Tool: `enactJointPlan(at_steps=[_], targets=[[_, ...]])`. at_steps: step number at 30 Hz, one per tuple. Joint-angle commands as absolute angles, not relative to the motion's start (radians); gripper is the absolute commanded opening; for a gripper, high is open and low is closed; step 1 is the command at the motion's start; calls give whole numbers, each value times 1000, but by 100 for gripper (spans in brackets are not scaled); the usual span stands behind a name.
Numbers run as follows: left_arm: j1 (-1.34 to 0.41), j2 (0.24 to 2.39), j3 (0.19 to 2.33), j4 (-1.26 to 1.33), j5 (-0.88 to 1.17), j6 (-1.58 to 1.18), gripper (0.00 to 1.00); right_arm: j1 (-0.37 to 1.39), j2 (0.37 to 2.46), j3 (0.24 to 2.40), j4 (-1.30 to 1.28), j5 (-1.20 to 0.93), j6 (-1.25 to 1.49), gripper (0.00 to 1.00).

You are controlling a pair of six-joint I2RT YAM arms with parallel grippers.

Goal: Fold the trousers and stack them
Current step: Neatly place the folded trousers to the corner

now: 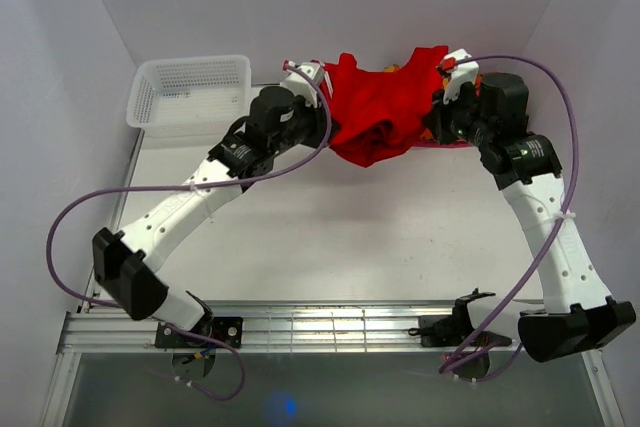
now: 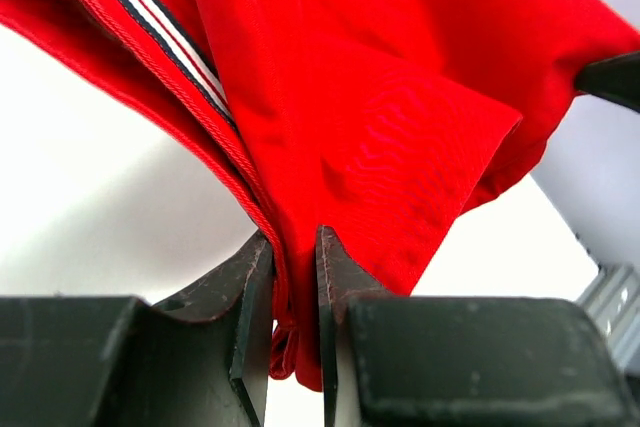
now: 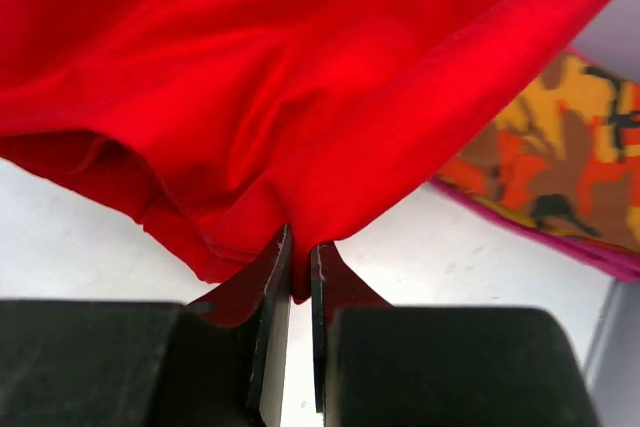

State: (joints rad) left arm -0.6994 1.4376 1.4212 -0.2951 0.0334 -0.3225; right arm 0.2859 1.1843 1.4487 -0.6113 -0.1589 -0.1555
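Note:
The bright red trousers hang bunched between my two grippers above the far middle of the table. My left gripper is shut on their left edge; in the left wrist view the red cloth, with a striped band, is pinched between the jaws of that gripper. My right gripper is shut on their right edge; in the right wrist view the trousers are pinched at the tips of that gripper. The cloth sags in the middle.
A white mesh basket stands at the far left. An orange-red-yellow camouflage garment lies on the table at the far right, under the trousers' right end; it peeks out in the top view. White walls close in on three sides.

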Motion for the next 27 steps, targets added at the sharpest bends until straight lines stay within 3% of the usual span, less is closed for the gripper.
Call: enactJointPlan(at_steps=[1, 9, 15, 22, 27], targets=[[-693, 1599, 1596, -83, 75, -334, 0, 168, 1235, 1534, -467, -133, -279, 8], [-667, 2044, 2067, 47, 141, -434, 0, -173, 1457, 1709, -335, -254, -417, 8], [-660, 2351, 2366, 219, 176, -446, 0, -307, 1587, 1716, -174, -302, -472, 8], [-646, 2548, 2411, 442, 193, -492, 0, -359, 1759, 1784, -25, -293, -480, 8], [-649, 2626, 2425, 527, 169, -499, 0, -334, 1738, 1644, 185, -289, -540, 8]])
